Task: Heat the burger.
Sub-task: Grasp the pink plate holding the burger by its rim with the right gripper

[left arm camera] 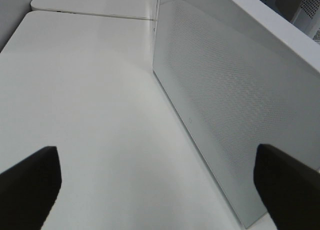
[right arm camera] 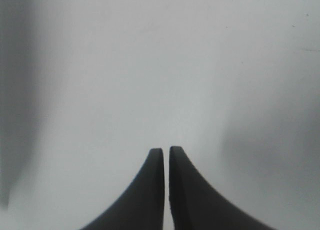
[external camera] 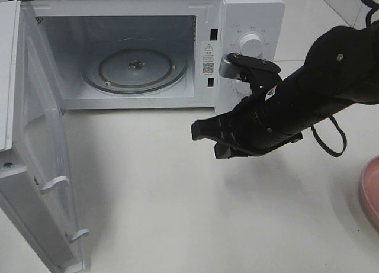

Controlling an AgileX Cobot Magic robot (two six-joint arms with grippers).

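The burger is out of view in every frame. My right gripper [external camera: 199, 131] hangs above the white table in front of the microwave [external camera: 249, 24], its black fingers pressed together with nothing between them; the right wrist view shows the same right gripper [right arm camera: 166, 151] shut over bare tabletop. In the left wrist view my left gripper [left arm camera: 160, 190] stands wide open and empty, next to the outer face of the microwave door [left arm camera: 225, 105]. The door [external camera: 41, 166] is swung fully open, and the glass turntable [external camera: 136, 68] inside is bare.
An edge of a round pink plate [external camera: 370, 193] shows at the right border of the high view. The microwave's dials [external camera: 251, 46] sit behind the right arm. The open door juts out along the left side of the table.
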